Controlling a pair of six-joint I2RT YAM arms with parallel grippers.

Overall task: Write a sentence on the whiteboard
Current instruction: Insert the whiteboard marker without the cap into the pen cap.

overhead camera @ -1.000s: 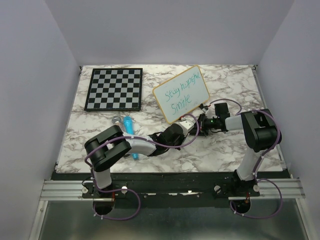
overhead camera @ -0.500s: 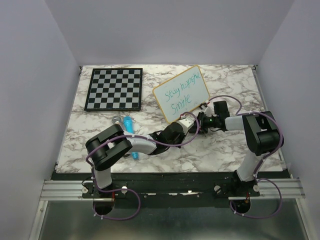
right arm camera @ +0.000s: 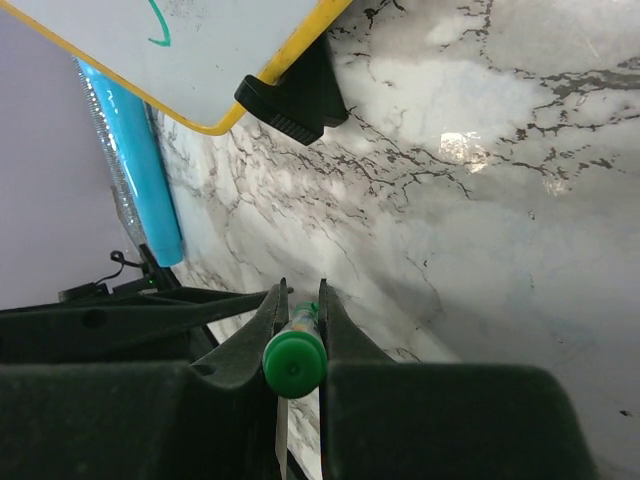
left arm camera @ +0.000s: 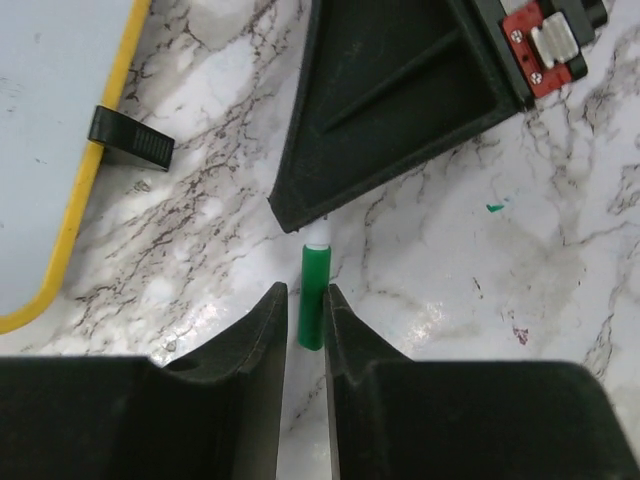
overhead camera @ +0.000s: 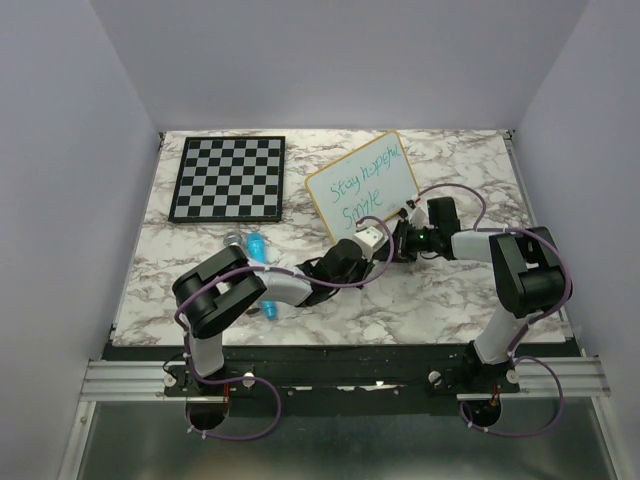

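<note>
Top external, whiteboard, sentence "Stay hopeful Smile"

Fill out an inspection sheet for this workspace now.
Surface: white marble-pattern tabletop, one small green mark.
Job's things: small light-framed whiteboard propped on black feet; green handwritten sentence in two lines; green marker.
Clutter: black-and-white checkered chessboard; cyan bottle.
End effectors: right end effector shut on the marker; left end effector narrowly flanks its other end, grip unclear.
Cables: purple cables loop along both arms.
Surroundings: plain grey walls.
</note>
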